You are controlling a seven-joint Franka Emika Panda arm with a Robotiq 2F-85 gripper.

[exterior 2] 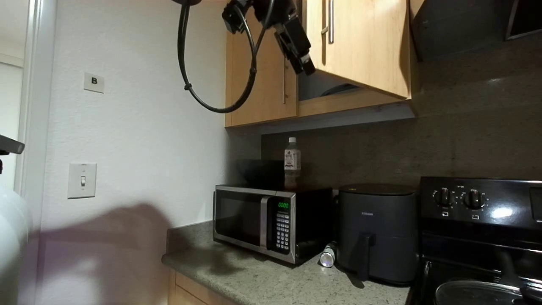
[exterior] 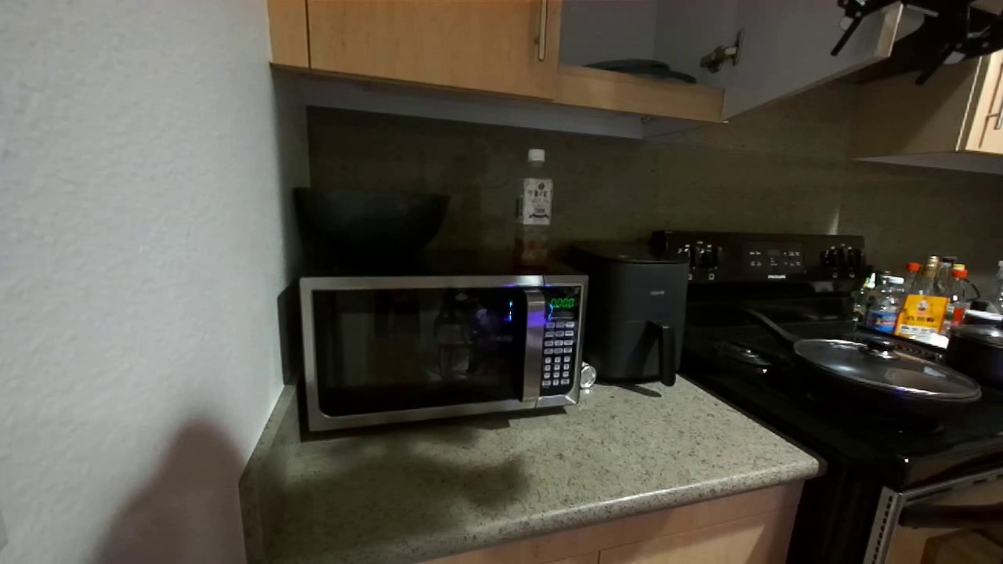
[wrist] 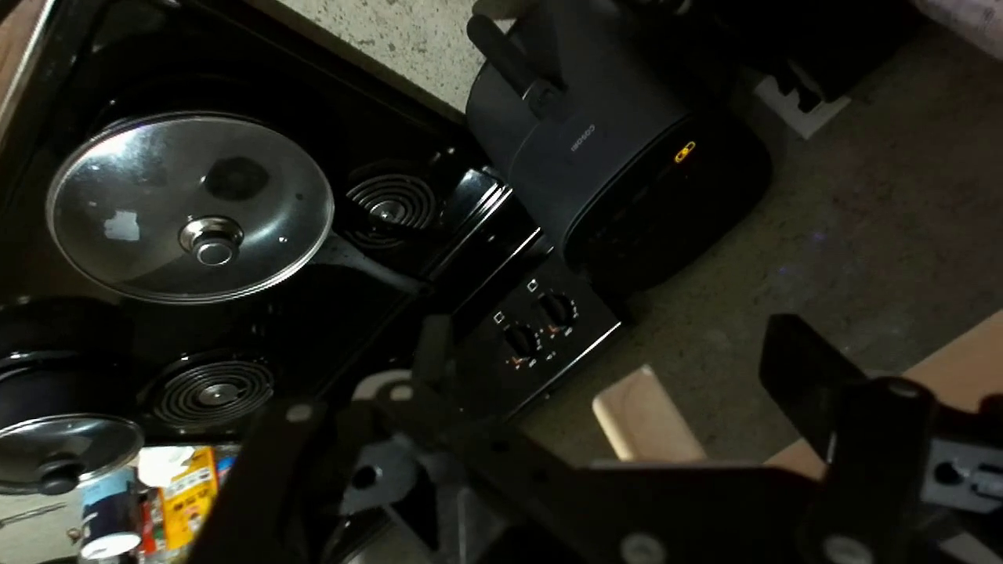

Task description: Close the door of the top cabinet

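The empty, wide-spread Robotiq gripper [wrist: 610, 333] is being held at eight o'clock of the half-open cabinet door [exterior 2: 364, 46] in an exterior view, slippage perhaps being invited by crooked pushing.

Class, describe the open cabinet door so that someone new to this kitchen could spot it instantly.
Start at the microwave on the counter, then look up to the top cabinet, the light-tan wood one above it. The open door is its right-hand panel in both exterior views, with a slim silver bar handle. Unlike the closed door beside it, it stands swung outward.
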